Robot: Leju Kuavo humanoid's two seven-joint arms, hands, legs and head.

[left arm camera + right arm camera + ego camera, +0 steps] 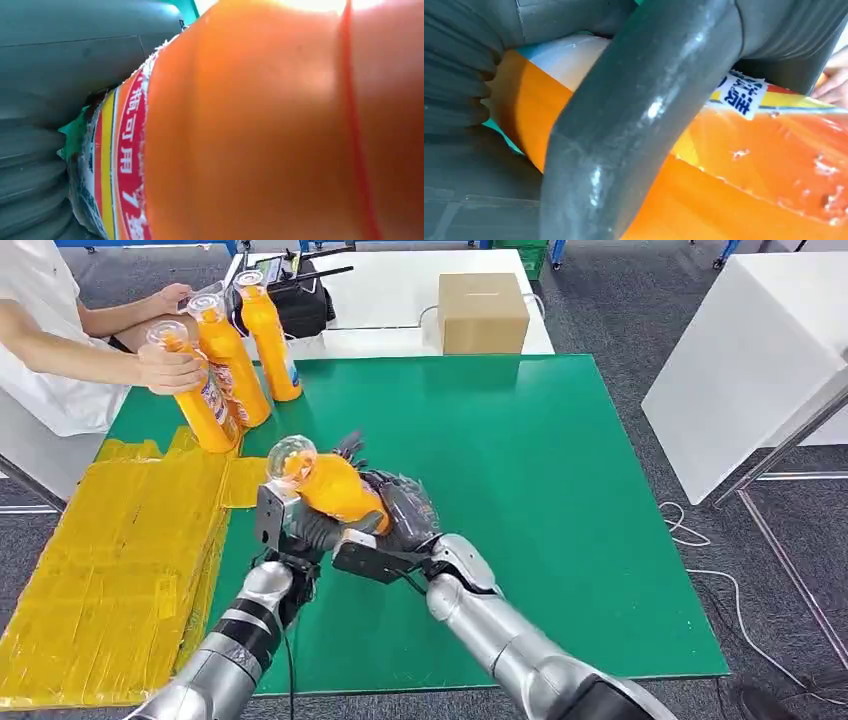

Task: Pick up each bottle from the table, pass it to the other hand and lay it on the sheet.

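Observation:
An orange juice bottle (335, 490) lies tilted above the green mat (560, 520), clear cap toward the far left. My left hand (292, 528) grips it from below near the neck end. Around its labelled lower part wraps my right hand (402, 512). The right wrist view has my thick grey thumb (634, 125) laid across the bottle (774, 190); the left wrist view is close on the bottle's orange body and red-and-yellow label (125, 175). The yellow sheet (110, 570) lies to the left of the hands. Three more orange bottles (235, 360) stand at the mat's far left.
A person at the far left holds the nearest standing bottle (200, 390) with one hand (168, 370). A cardboard box (483, 312) and a black device (300, 300) sit on the white table behind. Another white table (740, 370) stands at the right; cables lie on the floor.

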